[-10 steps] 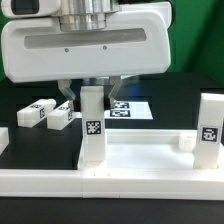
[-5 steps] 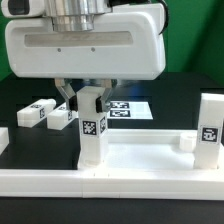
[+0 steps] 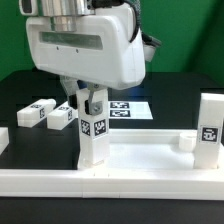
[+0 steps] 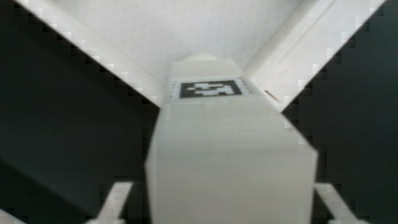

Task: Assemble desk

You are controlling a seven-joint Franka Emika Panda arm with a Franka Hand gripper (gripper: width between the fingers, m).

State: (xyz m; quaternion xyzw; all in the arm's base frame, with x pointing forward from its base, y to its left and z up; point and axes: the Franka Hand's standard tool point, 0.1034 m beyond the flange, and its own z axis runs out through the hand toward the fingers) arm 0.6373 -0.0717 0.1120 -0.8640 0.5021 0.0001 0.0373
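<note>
A white leg block [image 3: 94,140] stands upright on the near left corner of the white rimmed tabletop [image 3: 140,182], its tag facing the camera. My gripper [image 3: 88,103] reaches down over the leg's top, with one finger on each side, and appears shut on it. In the wrist view the leg [image 4: 222,160] fills the middle between my fingers [image 4: 116,202], and the gripper [image 4: 222,205] straddles it. The tabletop's rim [image 4: 324,45] runs beyond it. A second leg [image 3: 209,130] stands upright at the tabletop's right end. Two loose legs [image 3: 38,112] [image 3: 60,117] lie on the black table behind.
The marker board [image 3: 130,108] lies flat on the black table behind the tabletop. A small white block [image 3: 185,143] sits by the right leg. A white piece [image 3: 3,140] shows at the exterior view's left edge.
My gripper body has turned about the vertical axis, now skewed toward the exterior view's left. The held leg has twisted slightly with it, its tag shifting left. It has not left its corner.
</note>
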